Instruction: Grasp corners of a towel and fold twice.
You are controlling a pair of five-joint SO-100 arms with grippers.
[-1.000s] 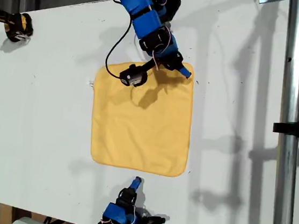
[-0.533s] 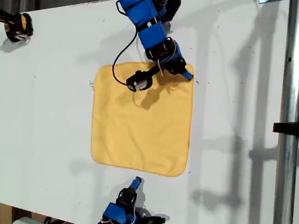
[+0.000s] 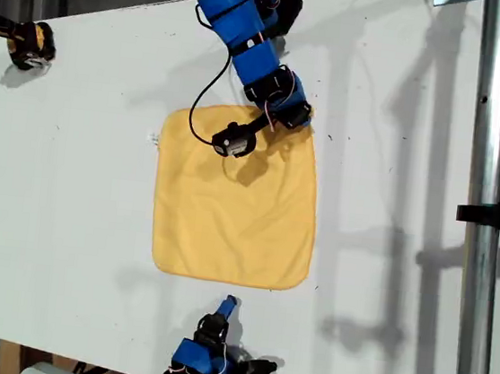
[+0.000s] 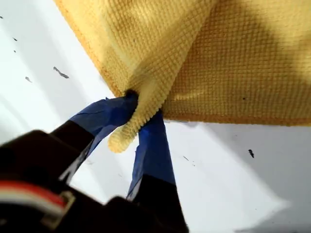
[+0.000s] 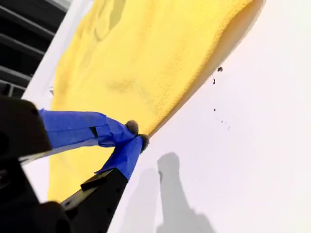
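The yellow towel (image 3: pixel 234 203) is laid flat mid-desk (image 3: pixel 78 186) in the exterior view. Its corner (image 4: pixel 127 132) at about 1 o'clock is pinched tight between the blue-taped jaws of my first gripper (image 4: pixel 138 124), bunching the cloth up a bit there. My second gripper (image 5: pixel 135 135) is parked at 6 o'clock, just off the towel's edge, jaws closed together with nothing between them.

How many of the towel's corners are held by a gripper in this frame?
1. My first gripper pinches the towel's far corner at the exterior view's upper right. My second gripper sits shut on the table beside the near edge, holding nothing.
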